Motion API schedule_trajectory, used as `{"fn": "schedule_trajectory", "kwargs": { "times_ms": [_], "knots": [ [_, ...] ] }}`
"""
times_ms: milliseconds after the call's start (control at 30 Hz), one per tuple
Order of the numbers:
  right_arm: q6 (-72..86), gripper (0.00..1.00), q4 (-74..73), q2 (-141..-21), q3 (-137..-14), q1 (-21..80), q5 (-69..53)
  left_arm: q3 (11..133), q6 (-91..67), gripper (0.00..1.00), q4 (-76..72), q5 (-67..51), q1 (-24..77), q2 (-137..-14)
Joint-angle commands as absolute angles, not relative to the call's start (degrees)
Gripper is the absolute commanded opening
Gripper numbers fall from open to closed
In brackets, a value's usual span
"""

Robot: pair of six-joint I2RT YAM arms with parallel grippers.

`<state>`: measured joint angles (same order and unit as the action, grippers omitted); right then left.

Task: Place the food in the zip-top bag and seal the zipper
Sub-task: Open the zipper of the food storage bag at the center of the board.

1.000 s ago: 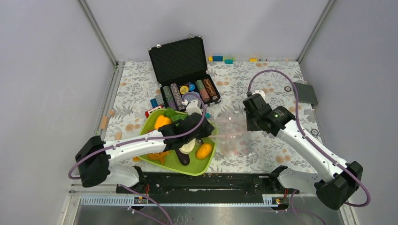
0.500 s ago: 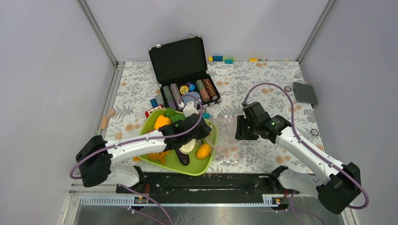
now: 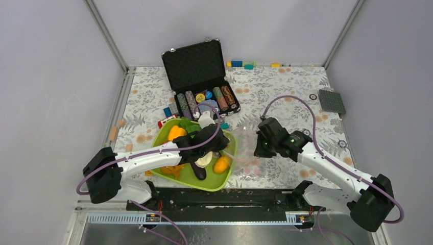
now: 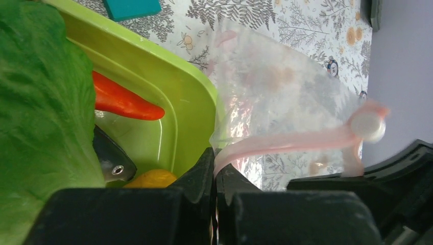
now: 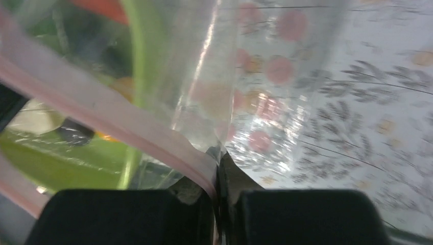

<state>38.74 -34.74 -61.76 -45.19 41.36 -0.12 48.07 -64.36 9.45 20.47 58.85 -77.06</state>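
Observation:
The clear zip-top bag (image 3: 244, 144) hangs between my two grippers, just right of the lime-green tray (image 3: 222, 181). My left gripper (image 3: 226, 146) (image 4: 216, 164) is shut on the pink zipper (image 4: 286, 144) at the tray's right rim. At the other end of the mouth, my right gripper (image 3: 258, 146) (image 5: 216, 176) is shut on the zipper (image 5: 102, 109). The food lies in the tray: yellow pepper (image 3: 176, 132), lettuce (image 4: 41, 102), carrot (image 4: 122, 103), eggplant (image 3: 198, 171) and orange fruit (image 3: 221, 164). I see no food inside the bag (image 5: 245, 76).
An open black case of poker chips (image 3: 207, 99) stands behind the tray. Small coloured blocks (image 3: 240, 64) line the back edge, and a grey baseplate (image 3: 332, 101) lies at the far right. A teal block (image 4: 131, 7) sits just beyond the tray.
My right gripper has moved left and nearer, toward the tray, and closed on the bag's zipper. The bag is bunched narrower between the grippers. The left arm has stayed put.

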Motion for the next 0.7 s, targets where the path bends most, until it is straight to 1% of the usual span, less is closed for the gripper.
{"fn": "schedule_trajectory", "kwargs": {
  "times_ms": [0,100,167,367,500,567,600,667],
  "knots": [
    [36.3,0.05,-49.3,-57.6,-51.9,41.7,19.6,47.6,-63.2,0.00,10.3,24.6,58.5,-74.6],
    [33.7,0.05,-58.5,-56.0,-56.9,40.9,31.6,47.4,-60.0,0.00,10.7,24.5,58.4,-73.6],
    [31.0,0.05,-62.1,-55.7,-59.8,40.2,35.6,47.8,-57.2,0.00,11.0,23.7,58.3,-73.7],
    [21.5,0.01,-65.4,-56.1,-66.9,39.8,36.1,51.3,-49.0,0.00,10.7,17.8,58.5,-76.8],
    [18.5,0.00,-72.0,-57.5,-73.2,39.7,41.5,54.5,-46.6,0.00,14.0,18.4,59.3,-79.0],
    [18.9,0.00,-74.2,-57.3,-75.1,39.7,44.4,55.7,-44.8,0.04,13.7,18.1,60.4,-79.8],
    [19.1,0.00,-74.1,-56.9,-75.1,39.8,43.6,56.5,-43.8,0.07,13.1,17.7,61.2,-80.2],
    [17.9,0.00,-70.8,-56.4,-73.0,39.8,37.2,57.8,-41.9,0.14,11.3,15.5,62.6,-81.4]
  ]
}}
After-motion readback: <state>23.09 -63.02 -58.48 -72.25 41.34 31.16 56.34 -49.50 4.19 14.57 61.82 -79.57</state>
